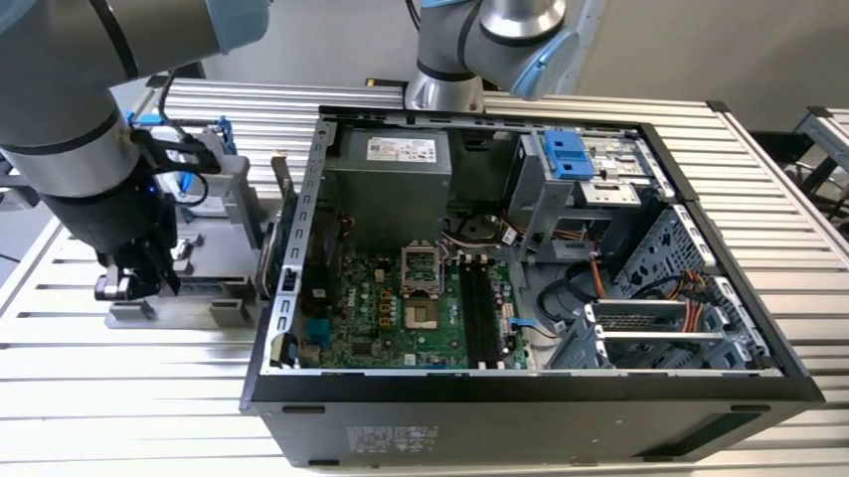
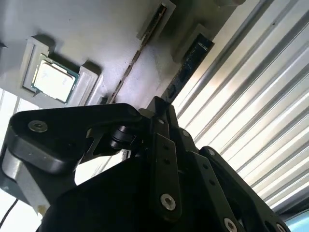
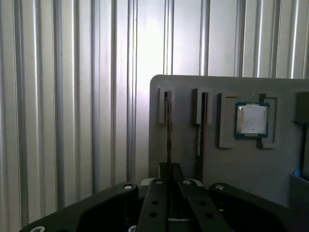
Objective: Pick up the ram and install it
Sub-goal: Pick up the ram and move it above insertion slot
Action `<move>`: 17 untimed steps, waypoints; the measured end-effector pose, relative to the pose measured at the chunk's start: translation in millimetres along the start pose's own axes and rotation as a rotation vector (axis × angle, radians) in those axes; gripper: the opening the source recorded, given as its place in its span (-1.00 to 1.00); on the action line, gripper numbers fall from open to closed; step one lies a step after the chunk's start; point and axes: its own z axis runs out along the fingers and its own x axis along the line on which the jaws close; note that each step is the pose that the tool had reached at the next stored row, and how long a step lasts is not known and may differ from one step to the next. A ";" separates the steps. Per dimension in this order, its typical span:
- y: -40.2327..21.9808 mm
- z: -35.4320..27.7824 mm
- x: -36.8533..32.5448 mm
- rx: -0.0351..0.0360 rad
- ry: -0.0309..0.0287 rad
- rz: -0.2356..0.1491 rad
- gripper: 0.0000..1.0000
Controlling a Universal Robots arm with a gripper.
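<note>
The hand (image 3: pixel 169 169) is down at the grey holder (image 3: pixel 231 164), which sits on the ribbed surface (image 3: pixel 72 96) just beside the open case (image 1: pixel 531 417), on the exterior view's left. The ram (image 3: pixel 168 128) hangs on edge just above the holder's end slot, with a second stick (image 3: pixel 199 125) in the next slot and the chip (image 3: pixel 251 119) in its pocket beyond. The hand's fingers are drawn in to a thin gap with the ram's upper edge between them, and it looks pinched, and it has left the slot.

By my judgement the ram is light and stiff but delicate (a bare board, after all). It will not sag, yet it could crack or scrape if twisted against the slot walls. The flat faces near the middle of its length are the place to hold it, with the gold edge kept free. The faces look smooth, so a light pinch might let it slip or tilt.
</note>
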 end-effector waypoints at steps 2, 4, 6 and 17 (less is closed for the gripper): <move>0.2 -4.2 -0.1 0.0006 0.0001 0.000 -1.00; 0.2 -7.9 -0.2 0.0014 0.0000 0.000 -1.00; 0.4 -12.1 -0.5 0.0015 0.0000 0.000 -1.00; 1.4 -43.7 -1.6 0.0016 -0.0001 0.000 -1.00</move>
